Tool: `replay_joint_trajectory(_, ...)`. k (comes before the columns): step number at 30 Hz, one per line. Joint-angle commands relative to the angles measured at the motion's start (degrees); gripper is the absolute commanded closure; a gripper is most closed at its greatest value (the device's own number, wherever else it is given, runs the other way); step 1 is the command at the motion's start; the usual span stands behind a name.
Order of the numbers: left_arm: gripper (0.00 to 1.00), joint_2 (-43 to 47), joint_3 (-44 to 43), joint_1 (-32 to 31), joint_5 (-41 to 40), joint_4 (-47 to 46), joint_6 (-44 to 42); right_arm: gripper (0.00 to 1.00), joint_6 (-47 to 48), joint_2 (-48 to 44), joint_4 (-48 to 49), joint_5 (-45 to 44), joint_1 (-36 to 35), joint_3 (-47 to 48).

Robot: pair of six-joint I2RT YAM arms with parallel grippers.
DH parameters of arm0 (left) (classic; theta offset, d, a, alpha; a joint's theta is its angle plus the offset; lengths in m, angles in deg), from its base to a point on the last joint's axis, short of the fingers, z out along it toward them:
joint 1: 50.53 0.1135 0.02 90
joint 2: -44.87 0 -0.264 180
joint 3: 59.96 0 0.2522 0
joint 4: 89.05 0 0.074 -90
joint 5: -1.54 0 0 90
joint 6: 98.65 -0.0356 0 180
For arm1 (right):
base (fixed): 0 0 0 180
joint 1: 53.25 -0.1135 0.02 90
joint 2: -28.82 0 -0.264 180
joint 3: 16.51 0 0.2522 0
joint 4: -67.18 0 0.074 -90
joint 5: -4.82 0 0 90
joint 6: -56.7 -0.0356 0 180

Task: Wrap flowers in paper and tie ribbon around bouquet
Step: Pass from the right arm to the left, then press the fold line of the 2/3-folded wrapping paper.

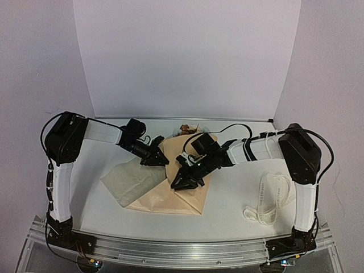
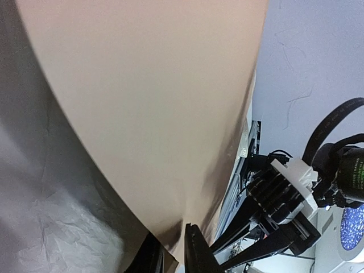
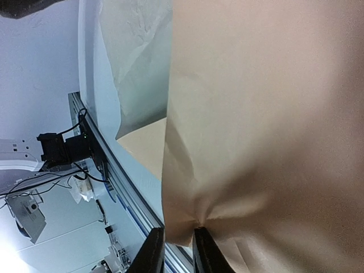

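Note:
The peach-tan paper lies folded over mid-table, with the flowers just peeking out at its far end; their stems are hidden. No cinched bouquet shows. My left gripper sits at the paper's upper left edge. In the left wrist view its jaws stand close together with a fold of the paper between them. My right gripper is over the paper's middle. Its jaws are closed on the paper, with a gathered fold of it pinched between them. The cream ribbon lies in a loose heap at the right, untouched.
A pale grey crinkled tissue sheet lies under and to the left of the paper. The metal rail runs along the near table edge. White walls close off the back and sides.

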Motion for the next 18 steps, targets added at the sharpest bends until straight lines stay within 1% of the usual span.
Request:
replay_joint_trajectory(1, 0.95, 0.77, -0.10, 0.35, -0.19, -4.20, 1.44, 0.72, -1.11, -1.06, 1.14, 0.88, 0.49, -0.42)
replay_joint_trajectory(2, 0.98, 1.13, 0.32, 0.32, -0.58, -4.71, 1.72, 0.68, -1.44, -1.44, 1.18, 0.93, 0.52, -0.50)
replay_joint_trajectory(4, 1.00, 1.77, 1.22, 0.34, -1.54, -5.67, 2.39, 0.60, -1.97, -2.75, 1.19, 0.59, 0.55, -1.08)
replay_joint_trajectory(7, 1.00, 2.93, 2.60, 0.27, -3.24, -6.58, 2.95, 0.55, -2.43, -6.08, 0.99, -1.26, 0.57, -3.67)
replay_joint_trajectory(13, 1.00, 6.09, 5.99, 0.08, -8.09, -7.64, 4.22, 0.56, -5.26, -12.22, 1.13, -5.50, 0.60, -12.28)
replay_joint_trajectory(18, 1.00, 8.10, 8.36, -0.83, -11.32, -8.54, 4.76, 0.57, -8.38, -14.09, 5.06, -7.32, 0.57, -17.89)
